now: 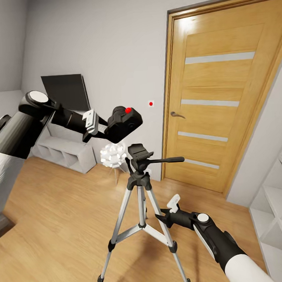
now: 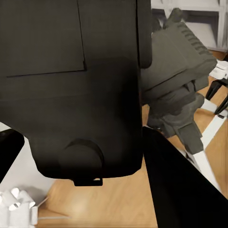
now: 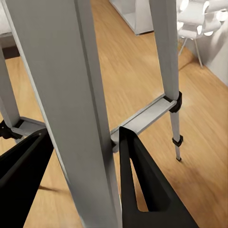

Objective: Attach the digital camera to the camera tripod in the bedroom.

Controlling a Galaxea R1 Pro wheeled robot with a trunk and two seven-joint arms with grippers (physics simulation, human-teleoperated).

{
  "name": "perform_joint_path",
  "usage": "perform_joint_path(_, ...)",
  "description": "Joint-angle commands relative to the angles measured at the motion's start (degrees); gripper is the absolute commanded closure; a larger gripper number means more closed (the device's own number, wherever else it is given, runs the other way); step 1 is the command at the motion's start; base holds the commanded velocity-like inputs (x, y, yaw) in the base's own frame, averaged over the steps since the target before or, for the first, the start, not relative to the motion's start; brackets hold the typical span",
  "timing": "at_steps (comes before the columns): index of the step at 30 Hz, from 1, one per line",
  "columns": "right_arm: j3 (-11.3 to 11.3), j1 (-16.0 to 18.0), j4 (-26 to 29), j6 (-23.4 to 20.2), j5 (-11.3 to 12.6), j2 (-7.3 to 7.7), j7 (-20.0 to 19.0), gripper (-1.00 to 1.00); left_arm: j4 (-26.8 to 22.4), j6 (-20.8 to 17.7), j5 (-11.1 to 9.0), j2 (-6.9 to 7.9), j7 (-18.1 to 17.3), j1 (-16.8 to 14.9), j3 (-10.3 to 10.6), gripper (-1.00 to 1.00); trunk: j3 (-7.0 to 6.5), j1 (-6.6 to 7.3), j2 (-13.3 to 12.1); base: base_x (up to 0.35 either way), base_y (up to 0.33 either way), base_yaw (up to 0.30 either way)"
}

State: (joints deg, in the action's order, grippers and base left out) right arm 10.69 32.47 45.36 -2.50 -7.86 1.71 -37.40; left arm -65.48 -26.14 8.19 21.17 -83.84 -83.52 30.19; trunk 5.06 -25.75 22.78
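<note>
Holding the digital camera (image 1: 123, 123) clamped in my left gripper (image 1: 102, 128), I see the camera tripod (image 1: 140, 186) head just below and beyond it. My right gripper (image 1: 165, 217), fingers spread, straddles a tripod leg.

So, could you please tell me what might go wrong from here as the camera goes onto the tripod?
1. The digital camera hangs tilted, up and left of the pan head; lowered like that, it may miss the plate.
2. The side handle juts out near the descent path and could get knocked.
3. The right claw straddles a silver leg; a nudge there might shift the camera tripod.
</note>
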Motion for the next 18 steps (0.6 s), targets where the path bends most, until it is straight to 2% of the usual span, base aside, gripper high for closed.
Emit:
perform_joint_path(1, 0.04, 0.04, 0.17, -0.26, 0.04, 0.01, -0.09, 1.0, 1.21, -0.48, 0.21, -0.49, -0.35, -1.17, 0.78, 1.0, 0.13, -0.04, 0.14, 0.0, 0.0, 0.0)
perform_joint_path(7, 0.04, 0.04, 0.17, -0.27, -0.01, -0.1, 1.39, 1.0, 8.02, -1.88, 0.03, -3.08, -0.52, -6.98, 6.3, 1.0, 0.13, -0.04, 0.14, 0.0, 0.0, 0.0)
perform_joint_path(8, 0.04, 0.04, 0.17, -0.27, -0.01, -0.1, 1.39, 1.0, 8.02, -1.88, 0.03, -3.08, -0.52, -6.98, 6.3, 1.0, 0.13, -0.04, 0.14, 0.0, 0.0, 0.0)
perform_joint_path(11, 0.07, 0.04, 0.17, -0.29, -0.06, -0.31, 2.51, 1.0, 10.82, -2.42, -0.19, -4.31, -0.6, -10.17, 9.74, 1.0, 0.13, -0.04, 0.14, 0.0, 0.0, 0.0)
perform_joint_path(14, 0.09, 0.04, 0.17, -0.3, -0.08, -0.47, 3.11, 1.0, 12.9, -3.04, -1.88, -5.11, -0.66, -13.28, 12.6, 1.0, 0.13, -0.04, 0.14, 0.0, 0.0, 0.0)
perform_joint_path(15, 0.09, 0.04, 0.17, -0.3, -0.08, -0.47, 3.11, 1.0, 12.9, -3.04, -1.88, -5.11, -0.66, -13.28, 12.6, 1.0, 0.13, -0.04, 0.14, 0.0, 0.0, 0.0)
perform_joint_path(18, 0.11, 0.04, 0.17, -0.3, -0.13, -0.56, 3.42, 1.0, 14.89, -3.51, -4.63, -5.53, -0.68, -16.21, 15.99, 1.0, 0.13, -0.04, 0.14, 0.0, 0.0, 0.0)
